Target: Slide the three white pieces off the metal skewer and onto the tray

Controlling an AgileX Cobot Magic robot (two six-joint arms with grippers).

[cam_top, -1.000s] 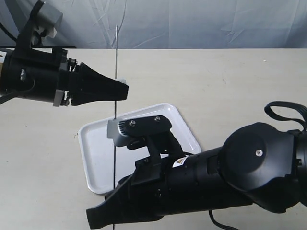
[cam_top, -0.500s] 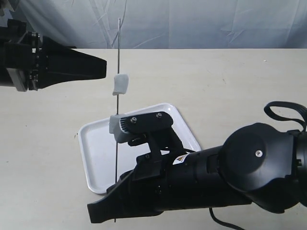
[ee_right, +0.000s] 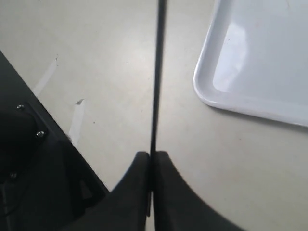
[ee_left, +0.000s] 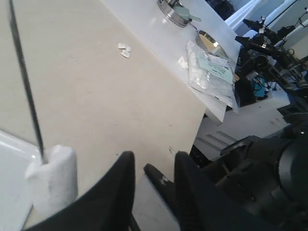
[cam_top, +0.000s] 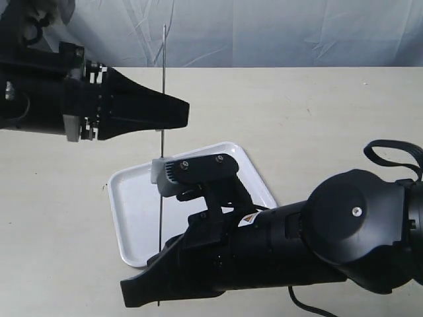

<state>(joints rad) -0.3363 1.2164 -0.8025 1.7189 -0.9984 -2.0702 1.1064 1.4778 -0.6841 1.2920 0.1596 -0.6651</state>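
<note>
Metal skewer (ee_right: 157,72) clamped in right gripper (ee_right: 151,158); left gripper (ee_left: 155,159) parted beside white piece (ee_left: 53,179).

Soft, even light falls across the pale table (cam_top: 317,119) in the exterior view — shadows faint, no hard glare, the black arms (cam_top: 344,238) nearly featureless. The glossy tray (cam_top: 129,211) carries only a mild sheen. In the left wrist view the far room burns bright, while the close fingers (ee_left: 122,187) and the white piece (ee_left: 54,175) go soft. In the right wrist view the skewer (ee_right: 158,72) blurs — the tray rim behind stays sharper.
</note>
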